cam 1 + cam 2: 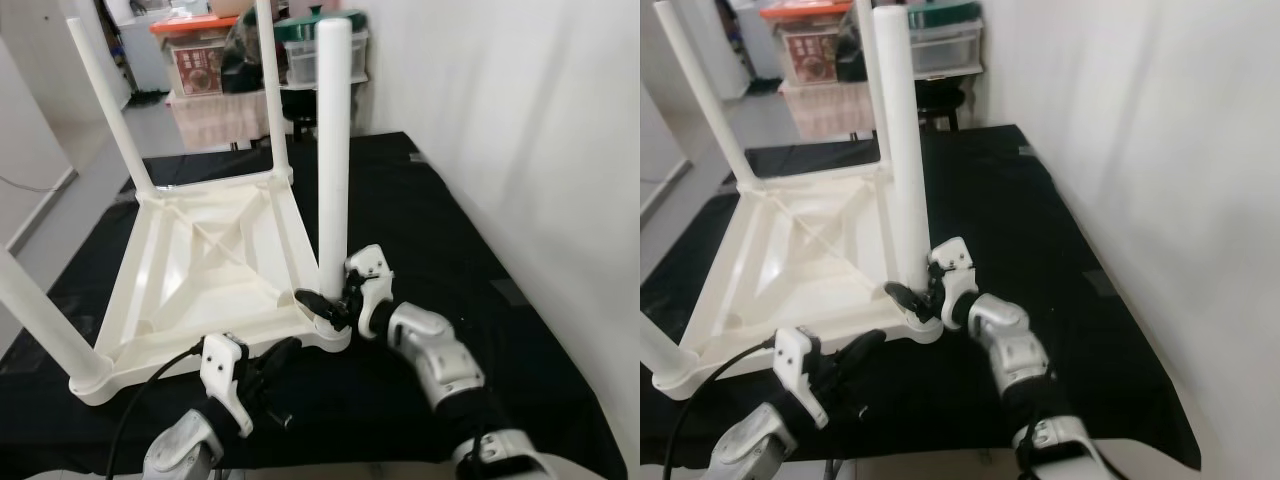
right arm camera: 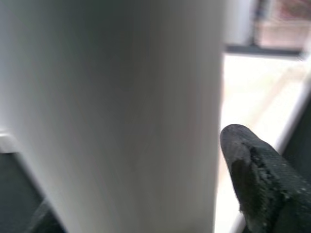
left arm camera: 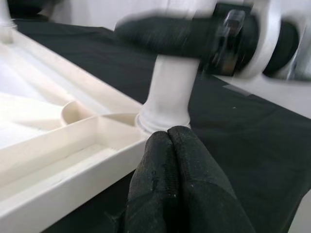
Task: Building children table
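A white plastic children's table (image 1: 200, 270) lies upside down on a black cloth. Three legs stand in its corners: far left (image 1: 110, 100), far right (image 1: 272, 90) and near left (image 1: 35, 310). A fourth leg (image 1: 333, 150) stands upright in the near right corner socket. My right gripper (image 1: 325, 305) is shut on the base of this leg; the right wrist view has the leg (image 2: 121, 111) close up with one finger (image 2: 252, 170) beside it. My left gripper (image 1: 288, 348) is shut and empty, just in front of the table's near rim (image 3: 73, 160), pointing at that corner.
The black cloth (image 1: 450, 230) covers the whole work surface and ends close to my body. A white wall (image 1: 530, 120) runs along the right. Plastic storage boxes (image 1: 200, 60) stand beyond the far edge. A black cable (image 1: 150, 390) loops over my left arm.
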